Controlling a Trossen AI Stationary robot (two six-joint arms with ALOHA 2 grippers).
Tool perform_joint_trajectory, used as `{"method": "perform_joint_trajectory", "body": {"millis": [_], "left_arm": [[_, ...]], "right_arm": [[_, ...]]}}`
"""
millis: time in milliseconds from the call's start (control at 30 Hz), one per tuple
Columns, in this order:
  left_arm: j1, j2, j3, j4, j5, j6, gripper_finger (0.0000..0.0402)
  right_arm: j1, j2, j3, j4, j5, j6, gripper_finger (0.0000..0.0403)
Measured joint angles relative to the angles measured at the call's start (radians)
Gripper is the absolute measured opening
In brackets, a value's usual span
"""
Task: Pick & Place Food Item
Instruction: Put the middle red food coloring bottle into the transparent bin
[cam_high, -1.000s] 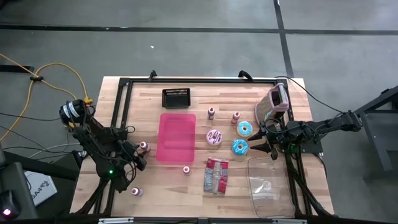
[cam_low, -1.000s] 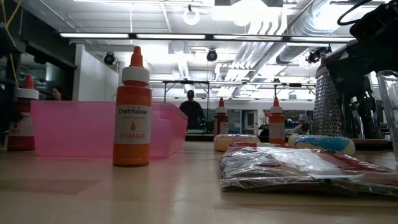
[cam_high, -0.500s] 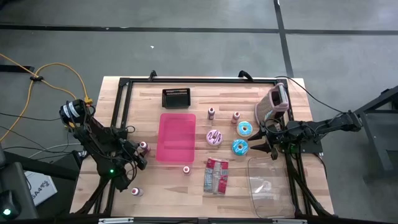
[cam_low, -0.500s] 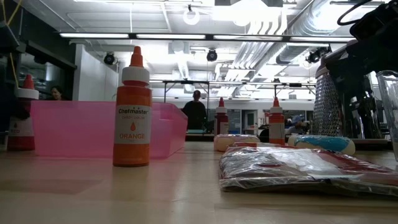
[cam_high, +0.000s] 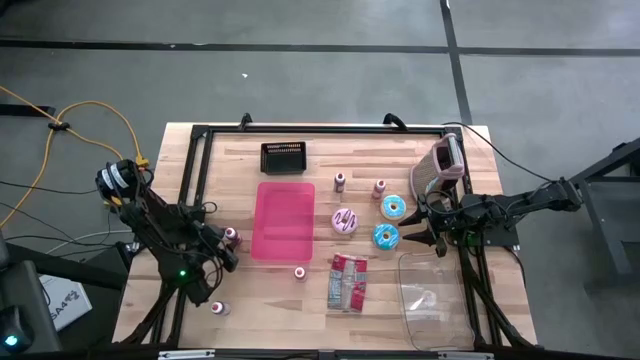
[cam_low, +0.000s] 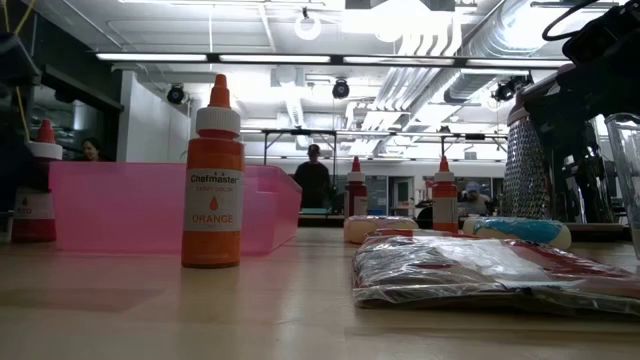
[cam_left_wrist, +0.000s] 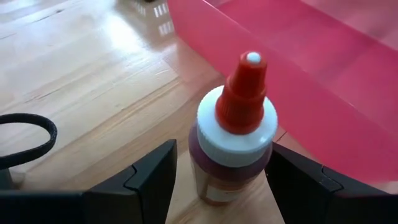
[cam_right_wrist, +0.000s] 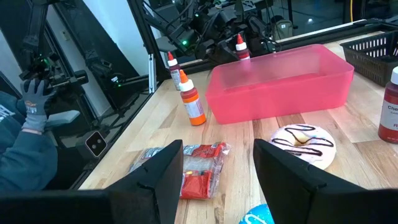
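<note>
Wooden tabletop (cam_high: 240, 300) has bare room along its near edge. Left tool (cam_left_wrist: 217, 186) stands open, straddling a red-capped bottle (cam_left_wrist: 233, 137) beside the pink tray (cam_high: 284, 220); right tool (cam_right_wrist: 217, 180), seemingly open, hovers over the blue donut (cam_high: 385, 236).

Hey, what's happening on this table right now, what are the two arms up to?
The left gripper sits open around a small red-capped bottle standing beside the pink plastic bin, fingers on either side of it, not closed. The right gripper is open and holds nothing, poised by the blue-frosted donut, with the white chocolate-drizzled donut ahead of it. No food has been picked up yet.
</note>
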Motion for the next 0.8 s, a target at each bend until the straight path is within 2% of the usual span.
{"method": "perform_joint_trajectory", "body": {"millis": [267, 633, 800], "left_arm": [[0.011, 0.0, 0.0, 0.017, 0.005, 0.016, 0.0224], [0.009, 0.0, 0.0, 0.03, 0.02, 0.016, 0.0167], [0.009, 0.0, 0.0, 0.03, 0.02, 0.015, 0.0157]], "right_arm": [[0.0, 0.0, 0.0, 0.0, 0.0, 0.0, 0.0183], [0.0, 0.0, 0.0, 0.0, 0.0, 0.0, 0.0183], [0.0, 0.0, 0.0, 0.0, 0.0, 0.0, 0.0183]]}}
